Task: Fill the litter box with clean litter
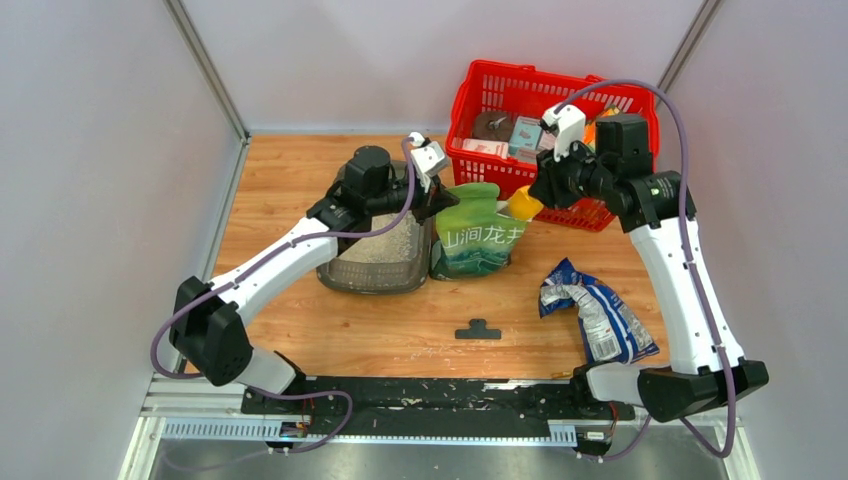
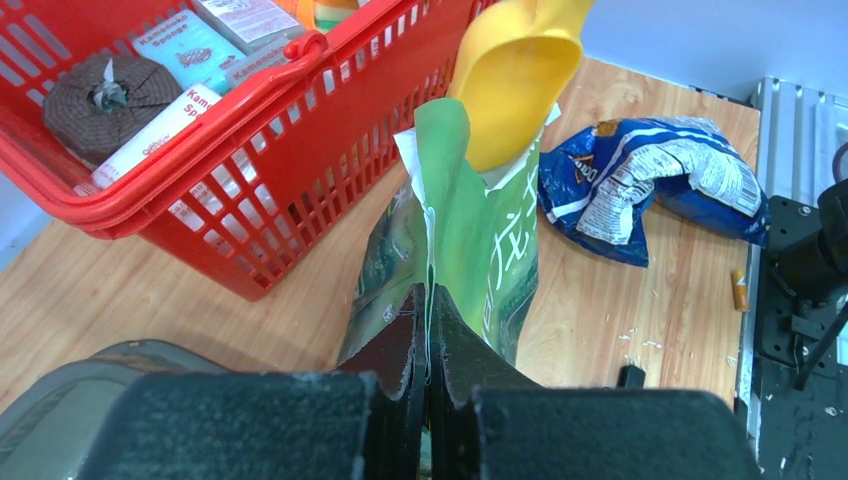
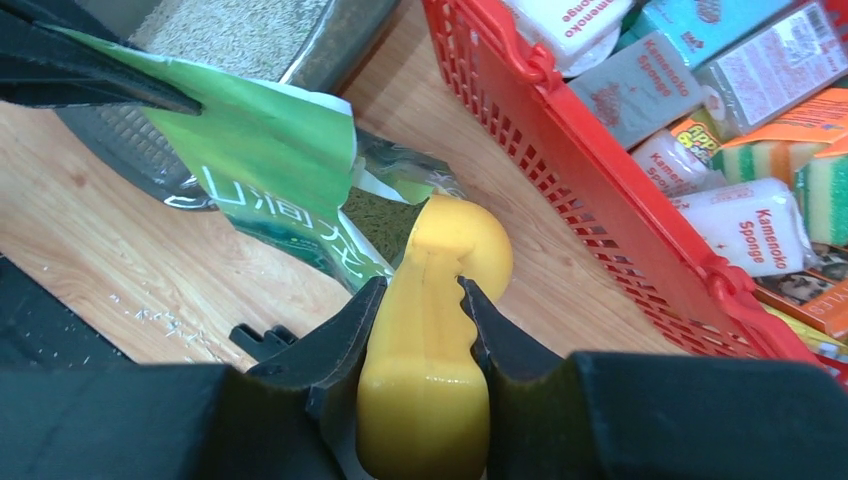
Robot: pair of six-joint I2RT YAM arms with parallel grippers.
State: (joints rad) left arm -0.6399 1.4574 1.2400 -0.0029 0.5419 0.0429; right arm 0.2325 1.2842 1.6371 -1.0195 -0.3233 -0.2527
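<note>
Litter box (image 1: 372, 280) has some litter (image 1: 386, 247), not full. Your left gripper (image 2: 430, 305) pinches the bag (image 1: 482, 240); right gripper (image 3: 420, 292) clamps the scoop (image 3: 445, 245) at its 1 o'clock.

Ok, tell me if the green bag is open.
Open. The left claw pinches the green bag by its top; the yellow scoop sits at its parted mouth.

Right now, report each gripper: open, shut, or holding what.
Left gripper: closed, pinching the top edge of the green bag.
Right gripper: closed on the handle of the yellow scoop.
</note>
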